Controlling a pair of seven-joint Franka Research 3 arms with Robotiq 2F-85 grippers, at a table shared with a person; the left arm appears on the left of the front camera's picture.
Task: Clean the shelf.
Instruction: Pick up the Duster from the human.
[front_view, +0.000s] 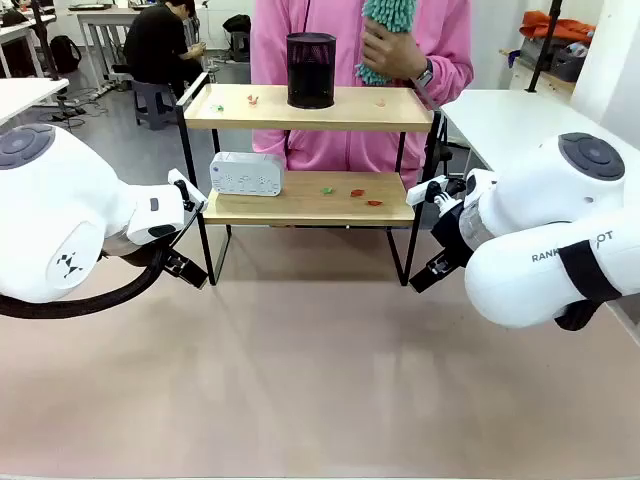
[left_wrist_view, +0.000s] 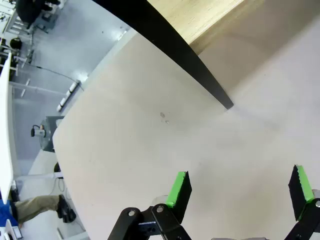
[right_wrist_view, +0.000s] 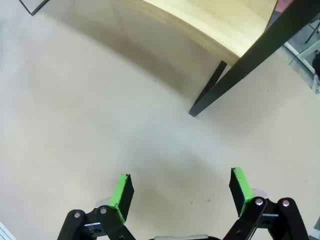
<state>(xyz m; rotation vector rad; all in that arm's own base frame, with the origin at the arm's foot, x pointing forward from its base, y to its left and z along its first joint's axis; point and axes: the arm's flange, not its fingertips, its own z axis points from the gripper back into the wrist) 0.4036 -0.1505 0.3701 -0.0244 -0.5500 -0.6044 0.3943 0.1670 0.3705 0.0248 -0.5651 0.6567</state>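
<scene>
Nearest, the left gripper (left_wrist_view: 240, 187) hangs over the bare pale beige counter (front_view: 320, 380) with its green pads set wide apart and nothing between them. The right gripper (right_wrist_view: 181, 189) does the same on the right side, jaws spread and empty. Each sits just short of one of the front legs of the small two-tier shelf (front_view: 300, 120) of light wooden boards on a thin black metal frame. The shelf stands upright toward the far middle of the counter, its long axis running left to right and its long front edge facing the arms.

On the lower board a white rectangular box (front_view: 247, 173) sits at the left, with small green and red scraps (front_view: 357, 192) to its right. The top board carries a black mesh cylindrical cup (front_view: 311, 70) near its middle and more coloured scraps (front_view: 216, 107). Beyond, a person in a pink top (front_view: 450, 40) holds a teal fluffy duster (front_view: 392, 14) at chest height.
</scene>
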